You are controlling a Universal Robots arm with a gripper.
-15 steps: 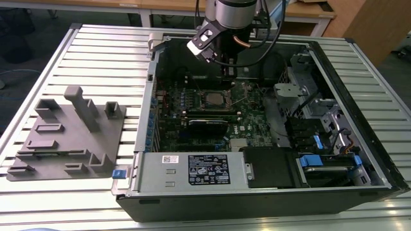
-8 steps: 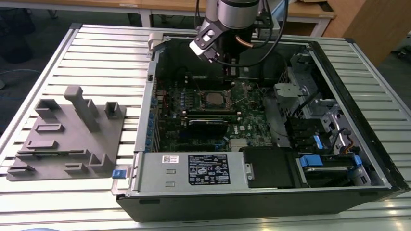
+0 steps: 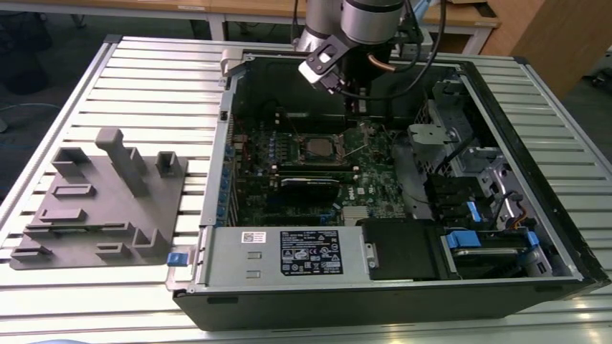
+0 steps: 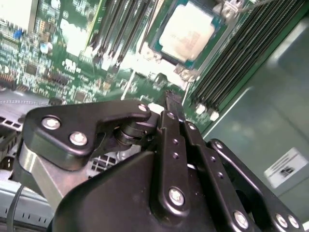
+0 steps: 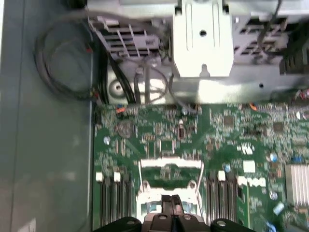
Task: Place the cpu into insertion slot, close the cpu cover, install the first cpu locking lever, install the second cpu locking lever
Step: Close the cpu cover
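claw: our black two-fingered gripper is clenched, fingertips pressed together with nothing between them. it hangs almost straight down over the board, near one corner of the socket and clear of it.
cpu: the small flat square cpu with a silvery-grey metal top lies level inside the socket. we judge it seated, which would explain why the claw carries nothing.
socket: the square insertion slot with a silvery metal border sits in the green board between banks of long black memory slots.
cover: the thin silvery cpu cover frame looks raised in the first wrist view, since green board shows through its window. we judge it not yet closed, though we cannot be certain.
levers: we cannot tell how they stand.
board: the green motherboard faces upward because the black open computer case lies on its side, which gives the arm reach from above.
surface: the case rests on a slatted pale metal table. a grey moulded fixture tray sits beside it at the exterior view's left, well apart from the socket.
room: wooden desks stand behind the table, over a dark floor.
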